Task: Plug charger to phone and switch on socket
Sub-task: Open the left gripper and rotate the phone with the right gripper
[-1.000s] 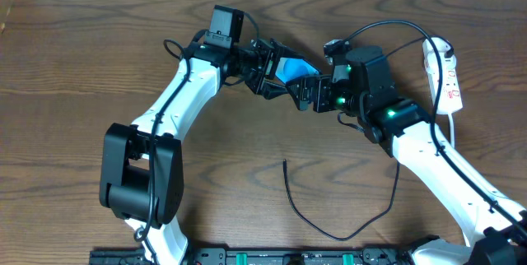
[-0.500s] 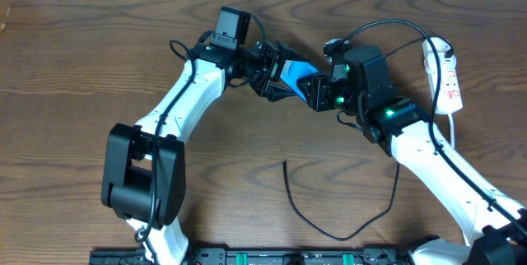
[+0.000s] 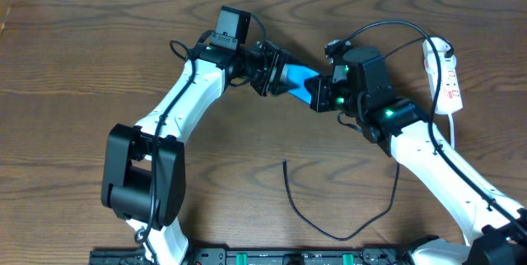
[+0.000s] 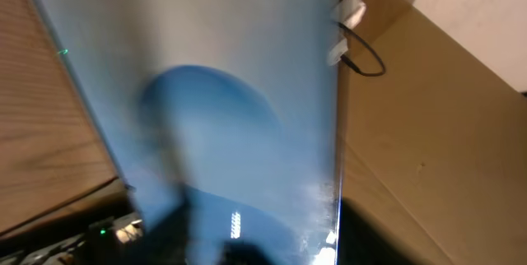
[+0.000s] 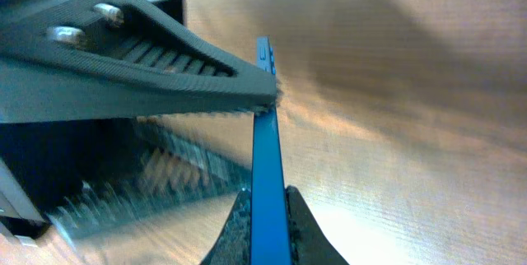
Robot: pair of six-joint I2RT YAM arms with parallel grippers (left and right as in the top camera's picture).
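The phone point(image 3: 296, 77), blue screen lit, sits at the middle of the counter point(image 3: 82, 67) between the two robot arms, apparently held up off the wood and tilted. The right gripper point(image 3: 318, 96) is clamped narrow on the phone's near end; its wrist camera shows the handset edge-on, pinched between both fingers. The left gripper point(image 3: 277, 77) meets the phone's far end. One of its fingers touches the upper edge in the right wrist view, but the pictures do not show whether it is clamped on the phone or merely resting against it. The left wrist view is filled by the blurred screen.

The charger point(image 3: 338, 238) lies loose on the counter nearer the robot bases. Its thin black cable curls in an open loop, and its plug tip point(image 3: 285, 165) points toward the phone but lies well apart from it, held by neither arm. The cable's other end passes under the right arm and cannot be traced.

The socket point(image 3: 449, 80) lies along the right side, beyond the right arm, untouched. Its switch position is too small to read.

Judging by this, only the handling of the phone is under way. Plugging in the charger and switching on the socket both appear left to do.
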